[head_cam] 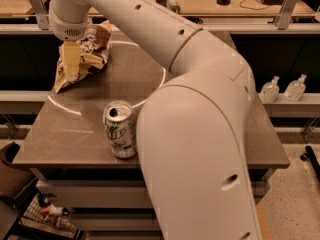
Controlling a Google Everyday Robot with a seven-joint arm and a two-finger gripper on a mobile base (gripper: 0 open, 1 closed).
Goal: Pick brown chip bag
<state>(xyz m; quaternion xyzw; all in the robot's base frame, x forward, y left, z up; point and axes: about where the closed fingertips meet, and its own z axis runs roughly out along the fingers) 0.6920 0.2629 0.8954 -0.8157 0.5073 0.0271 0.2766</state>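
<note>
Claw: your claw (72,73) is on the wrinkly glossy brown-and-tan chip bag (94,46); whether it's pinching, I cannot tell
Lift: raise straight, slowly

gripper (73,68) at brown chip bag (94,53), soda can (120,130) upright

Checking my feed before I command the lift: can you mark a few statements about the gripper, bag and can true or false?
1. The gripper is at the brown chip bag, over the table's far left part. True.
2. The soda can lies on its side. False: it stands upright.
3. The can touches the bag. False: they are apart, with the can nearer the front edge.
4. Two bottles stand off to the table's right. True.
</note>
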